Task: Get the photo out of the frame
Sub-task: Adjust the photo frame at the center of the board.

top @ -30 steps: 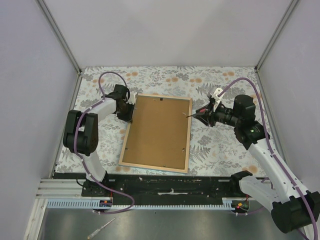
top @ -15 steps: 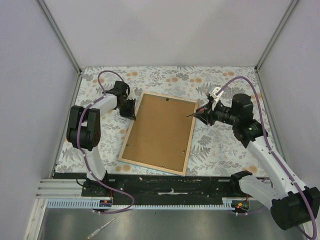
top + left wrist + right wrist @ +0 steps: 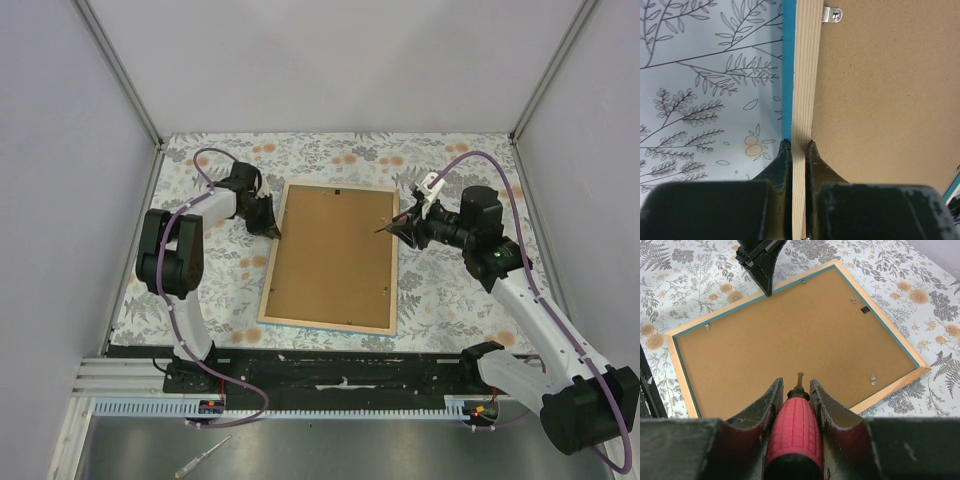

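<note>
The frame lies face down on the floral table cover, showing its light wood back and a thin blue edge. Inside it the photo shows only its plain brown board back; the picture side is hidden. My left gripper is shut on the frame's left wooden strip, one finger on each side. My right gripper hovers by the frame's upper right edge. It is shut on a red-handled screwdriver whose tip points over the board.
Small metal clips sit around the inside of the frame's back. Floral table cover lies on both sides of the frame. Side walls stand left and right, and a black rail runs along the near edge.
The frame has swung from slanted to nearly square with the table, its lower end shifting right. My left gripper has shut on the frame's left strip. The right gripper drifted slightly.
</note>
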Available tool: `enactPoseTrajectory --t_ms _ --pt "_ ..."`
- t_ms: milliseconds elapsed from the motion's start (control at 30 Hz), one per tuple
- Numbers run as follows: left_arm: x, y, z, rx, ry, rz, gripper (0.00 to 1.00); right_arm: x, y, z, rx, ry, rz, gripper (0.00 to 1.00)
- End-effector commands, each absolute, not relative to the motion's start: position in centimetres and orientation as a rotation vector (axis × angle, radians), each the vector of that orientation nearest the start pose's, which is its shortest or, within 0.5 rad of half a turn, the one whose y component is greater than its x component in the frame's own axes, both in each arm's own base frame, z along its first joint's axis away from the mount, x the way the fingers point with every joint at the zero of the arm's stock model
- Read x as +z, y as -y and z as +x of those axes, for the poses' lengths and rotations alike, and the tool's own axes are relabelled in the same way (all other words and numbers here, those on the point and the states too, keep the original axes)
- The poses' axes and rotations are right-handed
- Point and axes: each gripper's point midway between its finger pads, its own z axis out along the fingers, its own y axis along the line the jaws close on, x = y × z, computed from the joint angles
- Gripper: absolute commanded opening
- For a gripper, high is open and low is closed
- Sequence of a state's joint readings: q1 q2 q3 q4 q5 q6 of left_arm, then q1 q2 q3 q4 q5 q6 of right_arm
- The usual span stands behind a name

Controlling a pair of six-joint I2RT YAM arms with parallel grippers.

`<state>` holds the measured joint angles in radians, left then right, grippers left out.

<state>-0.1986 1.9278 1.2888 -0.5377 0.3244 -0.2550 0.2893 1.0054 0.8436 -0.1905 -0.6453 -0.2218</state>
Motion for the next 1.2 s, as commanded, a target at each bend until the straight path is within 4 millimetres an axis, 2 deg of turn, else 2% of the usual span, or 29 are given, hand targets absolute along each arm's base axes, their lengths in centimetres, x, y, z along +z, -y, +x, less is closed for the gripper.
enactPoseTrajectory --t_ms 0,133,433,533,633,767,900,1000,1033,1067,1167 --pt "3.5 17.9 38.2 -0.789 -2.73 -0.13 0.02 25.3 -18.4 29.0 0.615 -1.627 -0.884 0.0" --pt "3.9 19.9 36.7 -0.845 -2.709 -0.097 0.04 25.1 -18.4 29.2 0.614 -1.634 -0.884 0.0" --pt "5.3 22.7 35.2 -0.892 -2.67 0.027 0.38 25.0 -18.4 29.6 0.611 -1.643 -0.868 0.0" --pt "6.0 23.8 34.7 -0.906 -2.652 0.079 0.46 24.7 -18.5 29.8 0.62 -1.653 -0.86 0.0" --pt "6.7 23.9 34.9 -0.888 -2.63 0.111 0.49 24.4 -18.6 30.5 0.612 -1.662 -0.852 0.0" --pt "8.4 21.9 37.0 -0.829 -2.581 0.105 0.55 24.6 -18.9 31.8 0.61 -1.673 -0.844 0.0" --pt "10.0 18.9 40.4 -0.739 -2.515 0.133 0.57 26.5 -19.8 33.6 0.627 -1.642 -0.848 0.0" --pt "10.5 17.5 42.9 -0.624 -2.459 0.182 0.57 28.7 -20.8 35.8 0.643 -1.596 -0.829 0.0" --pt "10.6 17.4 43.6 -0.61 -2.442 0.186 0.57 28.9 -21.2 36.7 0.657 -1.596 -0.82 0.0" --pt "10.8 17.5 44.2 -0.613 -2.424 0.192 0.57 30.3 -21.7 37.5 0.665 -1.56 -0.806 0.0" --pt "10.6 18.7 45.6 -0.674 -2.41 0.204 0.57 30.9 -23.2 40.0 0.713 -1.548 -0.759 0.0"
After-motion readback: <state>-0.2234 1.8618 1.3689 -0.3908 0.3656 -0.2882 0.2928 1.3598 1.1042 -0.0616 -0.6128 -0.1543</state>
